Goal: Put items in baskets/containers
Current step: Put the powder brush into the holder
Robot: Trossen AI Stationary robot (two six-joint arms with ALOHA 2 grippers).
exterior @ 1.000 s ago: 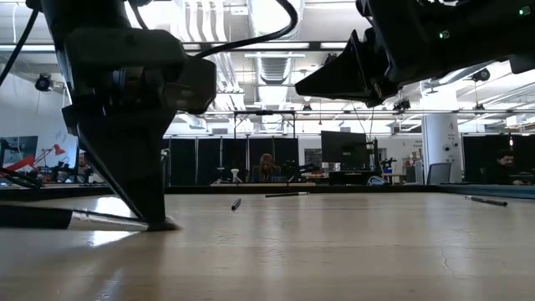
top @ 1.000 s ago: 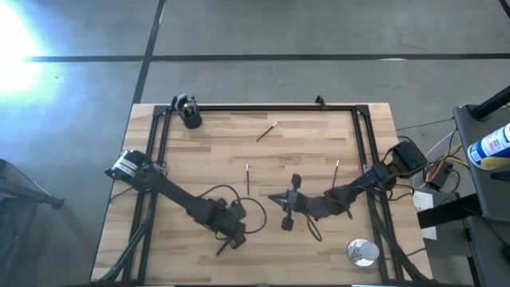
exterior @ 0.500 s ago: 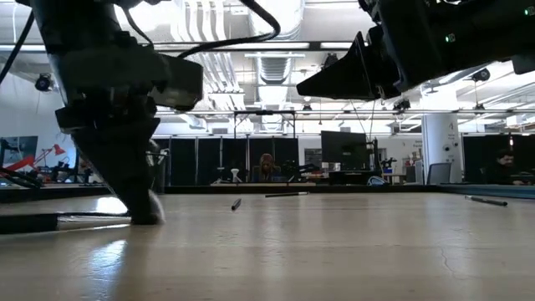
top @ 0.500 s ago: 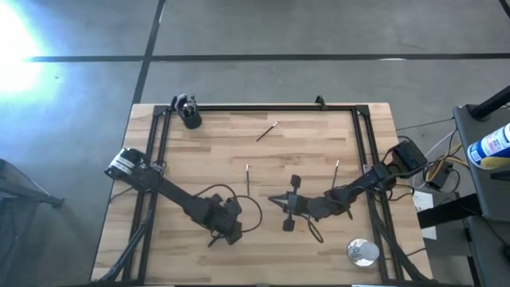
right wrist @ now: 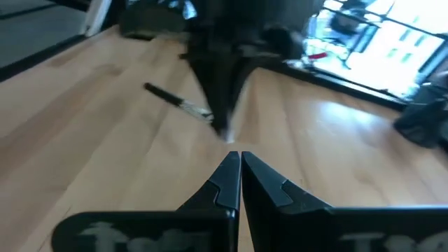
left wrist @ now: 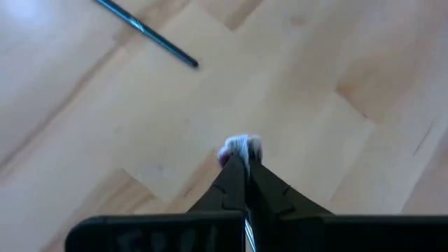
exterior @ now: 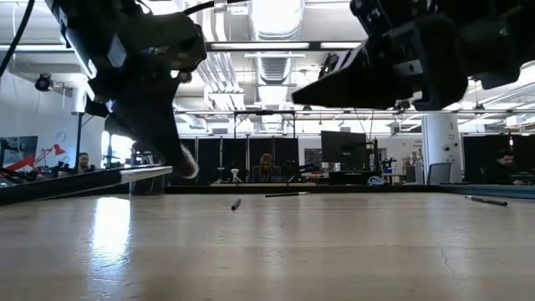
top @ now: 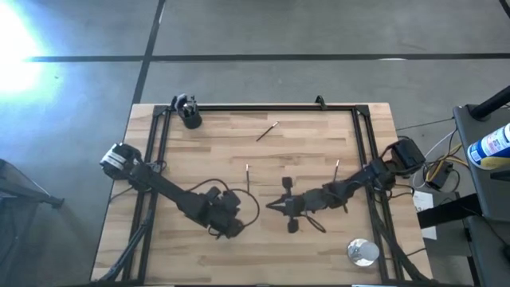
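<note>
My left gripper hangs above the table's near middle, shut on a slim makeup brush with a pale tuft. My right gripper hovers to its right, shut and holding nothing, pointing at the left gripper. The small black cup stands on its base at the far left corner. Three other brushes lie flat on the wood: one at the far middle, one at the centre, one by the right arm. My left gripper pinches the brush at its bristle end between the two fingertips, the pale tuft sticking out just past them. The fingers slant down from the table's left. The handle reaches out sideways and slopes slightly down; I cannot tell whether its free end touches the wood.
A shiny silver round object sits at the near right corner. A black frame rail runs along the far edge and down both sides. Bare wood lies between the cup and the grippers.
My left gripper has risen from the table and tipped, and the brush that lay flat beside its tips has come up with it, bristle end first. My right gripper has swung level toward the near side while staying near the same spot.
</note>
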